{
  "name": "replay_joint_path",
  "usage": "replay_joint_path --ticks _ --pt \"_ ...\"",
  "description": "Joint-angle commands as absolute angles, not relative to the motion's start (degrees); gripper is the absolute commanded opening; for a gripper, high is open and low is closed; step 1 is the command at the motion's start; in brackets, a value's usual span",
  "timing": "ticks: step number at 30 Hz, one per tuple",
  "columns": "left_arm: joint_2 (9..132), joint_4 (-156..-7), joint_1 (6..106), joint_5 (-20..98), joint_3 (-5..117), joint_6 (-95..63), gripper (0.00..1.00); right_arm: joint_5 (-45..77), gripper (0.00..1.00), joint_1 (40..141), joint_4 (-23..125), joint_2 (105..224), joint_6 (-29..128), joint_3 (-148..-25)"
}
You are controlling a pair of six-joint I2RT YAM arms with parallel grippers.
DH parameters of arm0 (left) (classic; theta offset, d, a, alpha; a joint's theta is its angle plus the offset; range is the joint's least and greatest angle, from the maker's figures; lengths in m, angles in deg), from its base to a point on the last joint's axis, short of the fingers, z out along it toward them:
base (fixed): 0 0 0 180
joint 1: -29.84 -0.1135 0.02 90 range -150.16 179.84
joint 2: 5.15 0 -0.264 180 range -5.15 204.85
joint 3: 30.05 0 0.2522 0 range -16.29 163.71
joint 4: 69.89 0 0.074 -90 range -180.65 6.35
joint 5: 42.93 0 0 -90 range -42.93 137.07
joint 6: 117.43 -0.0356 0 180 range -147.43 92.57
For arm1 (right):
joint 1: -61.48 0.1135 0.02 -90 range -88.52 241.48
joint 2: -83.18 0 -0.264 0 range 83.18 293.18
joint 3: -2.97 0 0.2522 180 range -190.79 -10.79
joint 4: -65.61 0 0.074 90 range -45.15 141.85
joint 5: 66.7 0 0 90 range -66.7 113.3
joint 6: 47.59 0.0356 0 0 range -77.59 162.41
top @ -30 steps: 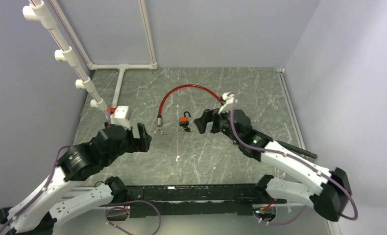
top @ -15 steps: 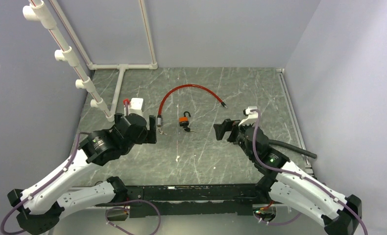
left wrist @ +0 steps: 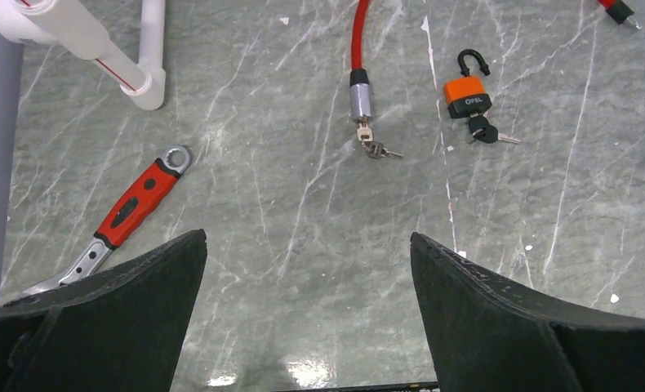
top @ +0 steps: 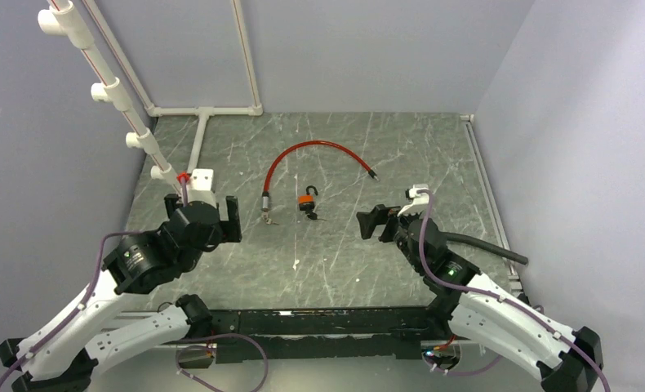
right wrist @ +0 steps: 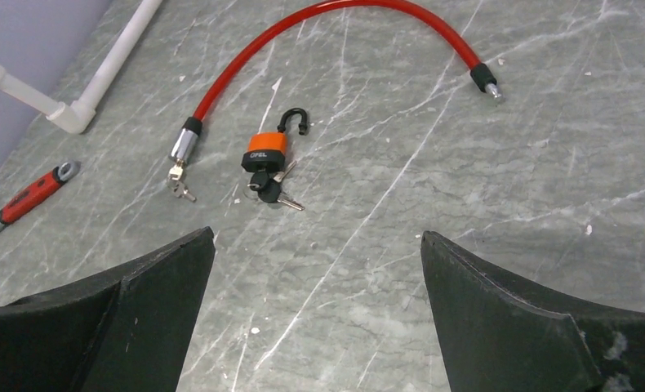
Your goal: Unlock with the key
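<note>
An orange padlock [top: 307, 198] lies mid-table with a black-headed key [right wrist: 269, 188] stuck in its base. Its black shackle looks free at one end. It also shows in the left wrist view [left wrist: 467, 96] and the right wrist view [right wrist: 267, 152]. A red cable lock [top: 311, 147] arcs behind it; its silver barrel [left wrist: 360, 102] holds a small key bunch [left wrist: 374, 149]. My left gripper [top: 205, 214] is open and empty, left of the cable barrel. My right gripper [top: 380, 220] is open and empty, right of the padlock and well apart from it.
A red-handled wrench [left wrist: 135, 204] lies at the left, under my left arm in the top view. A white PVC pipe frame [top: 201, 131] runs along the left and back. Walls close the table on three sides.
My right gripper has drawn back from the padlock toward the near right. My left gripper swung in toward the cable barrel, then moved back left. Padlock and cable have not moved.
</note>
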State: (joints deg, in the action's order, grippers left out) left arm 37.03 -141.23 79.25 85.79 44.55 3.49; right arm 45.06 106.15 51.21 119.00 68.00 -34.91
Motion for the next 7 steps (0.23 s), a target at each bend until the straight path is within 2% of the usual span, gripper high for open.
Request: replay_joint_path --ticks 1,7 --pt "35.4 -140.9 79.1 88.8 44.5 3.8 0.99 44.9 1.0 106.2 55.5 121.2 68.0 -35.9" --pt "35.5 -140.3 79.1 89.5 44.3 2.8 0.99 39.1 1.0 106.2 57.7 123.5 66.4 -36.4"
